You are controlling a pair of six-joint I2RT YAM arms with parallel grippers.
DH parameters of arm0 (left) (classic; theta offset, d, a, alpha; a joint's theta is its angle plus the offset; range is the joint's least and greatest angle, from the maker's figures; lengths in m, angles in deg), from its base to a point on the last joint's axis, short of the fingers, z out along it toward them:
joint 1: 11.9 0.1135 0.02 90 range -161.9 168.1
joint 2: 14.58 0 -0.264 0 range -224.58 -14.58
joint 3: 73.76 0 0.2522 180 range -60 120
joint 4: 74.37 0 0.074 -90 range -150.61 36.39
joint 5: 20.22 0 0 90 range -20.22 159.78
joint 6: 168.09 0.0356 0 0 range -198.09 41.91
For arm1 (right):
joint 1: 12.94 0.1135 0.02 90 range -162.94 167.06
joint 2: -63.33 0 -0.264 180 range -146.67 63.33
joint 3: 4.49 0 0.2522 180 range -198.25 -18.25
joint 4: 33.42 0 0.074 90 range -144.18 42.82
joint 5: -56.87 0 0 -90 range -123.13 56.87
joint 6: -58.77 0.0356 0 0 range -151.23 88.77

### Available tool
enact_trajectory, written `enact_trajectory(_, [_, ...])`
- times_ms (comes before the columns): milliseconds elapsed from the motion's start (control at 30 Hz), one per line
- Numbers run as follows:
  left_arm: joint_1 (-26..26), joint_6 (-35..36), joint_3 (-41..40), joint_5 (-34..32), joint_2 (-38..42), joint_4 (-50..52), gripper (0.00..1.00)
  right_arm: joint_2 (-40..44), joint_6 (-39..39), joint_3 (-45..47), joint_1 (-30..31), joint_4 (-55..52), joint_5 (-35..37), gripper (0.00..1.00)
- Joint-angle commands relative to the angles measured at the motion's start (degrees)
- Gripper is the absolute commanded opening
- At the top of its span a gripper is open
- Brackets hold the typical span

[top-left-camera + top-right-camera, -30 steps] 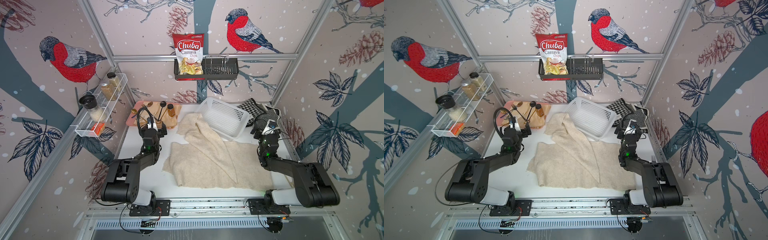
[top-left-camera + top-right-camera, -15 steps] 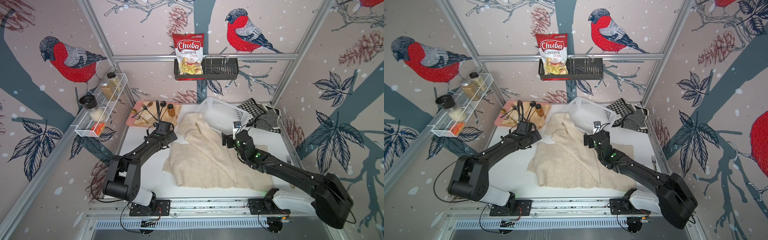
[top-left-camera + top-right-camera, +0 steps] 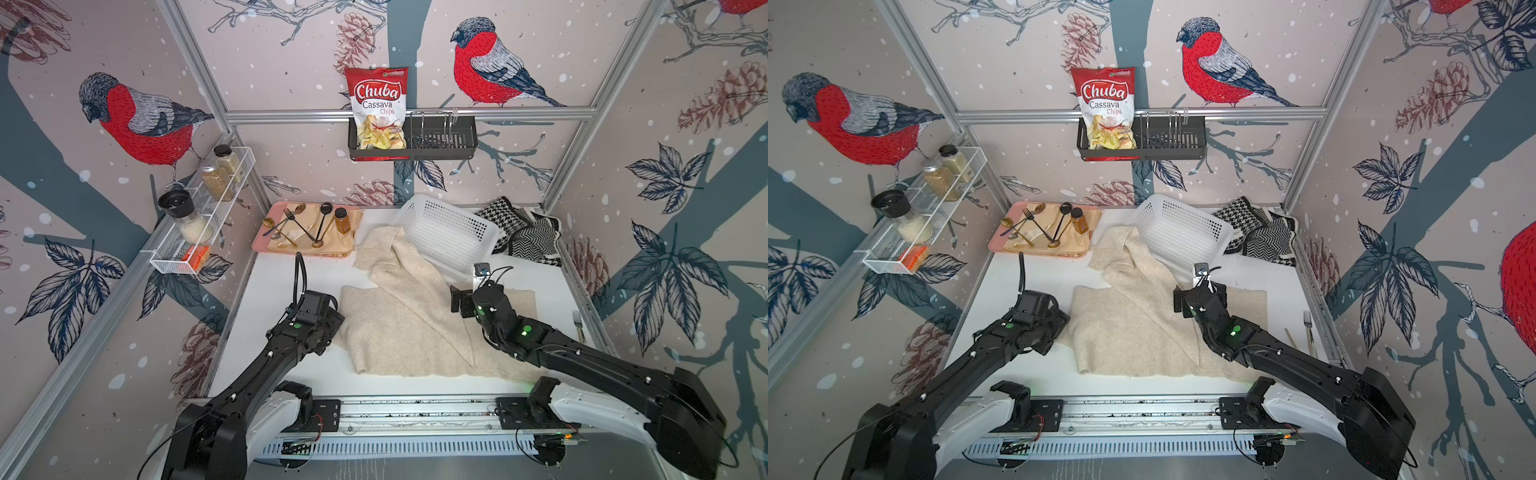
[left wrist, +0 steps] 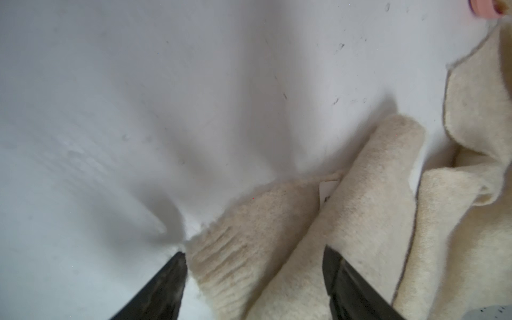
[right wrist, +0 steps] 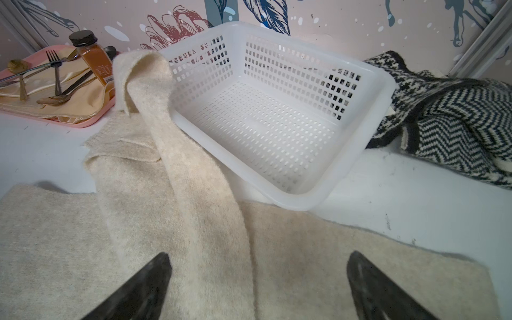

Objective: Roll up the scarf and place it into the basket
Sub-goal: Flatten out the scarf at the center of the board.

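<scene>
The cream scarf [image 3: 407, 324] lies spread out on the white worktop [image 3: 291, 286], between the two arms. It is not rolled up. One long strip of it is folded over the flat part. The strip runs away from the right gripper [image 5: 258, 255] up to the white basket [image 5: 277, 124]. Its end leans on the basket's rim.

The left gripper [image 4: 252, 252] is down low at the side edge of the scarf closest to it. Its two black fingers [image 4: 163, 288] stand apart, with a thick fold of scarf between them. One finger is at the very edge of the cloth, next to bare worktop. The other sits against the fold. I cannot tell if they are squeezing it. In both top views the wrist hides these fingers.

The right gripper is wide open and holds nothing. It hangs over the flat part of the scarf, and the long strip passes under the gap between its fingers. The basket is just ahead of it, and the basket's near corner touches the scarf.

To the right of the basket, as the right gripper faces it, a heap of black-and-white knitted cloths [image 5: 448, 122] lies on the worktop. Far ahead of the left gripper sits a pink tray [image 5: 83, 123] with spoons, a fork and a small brown bottle [image 5: 94, 61]. Another fork [image 3: 578, 326] lies beside the right arm, near the worktop's edge.
</scene>
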Motion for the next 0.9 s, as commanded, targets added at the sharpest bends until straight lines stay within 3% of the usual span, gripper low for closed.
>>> enact_trajectory(0, [-0.1, -3.6, -0.9, -0.7, 1.4, 2.3, 0.75, 0.0, -0.6, -0.1, -0.7, 0.7, 0.4, 1.0])
enact_trajectory(300, [-0.2, -3.9, 0.1, -0.9, -4.7, 3.9, 0.65, 0.5, -0.6, 0.4, -1.3, -0.3, 0.3, 1.0])
enact_trajectory(400, [-0.2, -4.3, 0.4, -1.2, -7.0, 2.4, 0.56, 1.7, -0.1, 1.1, -1.4, -0.4, 0.4, 1.0])
enact_trajectory(467, [-0.2, -4.2, 0.3, -1.8, -8.7, 1.0, 0.44, 2.6, -0.1, 1.7, -1.6, -0.1, 0.4, 1.0])
enact_trajectory(500, [-0.2, -4.3, 0.1, -1.9, -9.6, 0.0, 0.31, 3.1, -0.2, 2.3, -1.7, 0.2, 0.5, 1.0])
enact_trajectory(533, [-0.2, -4.2, -0.4, -1.9, -10.5, -1.4, 0.11, 3.5, -0.2, 2.6, -1.9, 0.3, 0.6, 1.0])
enact_trajectory(567, [-0.2, -4.4, -0.6, -2.2, -11.1, -1.8, 0.0, 3.8, -0.1, 2.8, -2.2, 0.3, 0.6, 1.0])
enact_trajectory(700, [0.0, -4.4, 2.3, -7.4, -11.2, 2.0, 0.0, 5.2, 0.0, 3.6, -3.0, 0.0, 0.2, 1.0])
enact_trajectory(867, [0.9, -1.7, 12.7, -25.4, -4.7, 14.8, 0.0, 6.0, -0.1, 3.9, -3.1, 0.3, -0.8, 1.0])
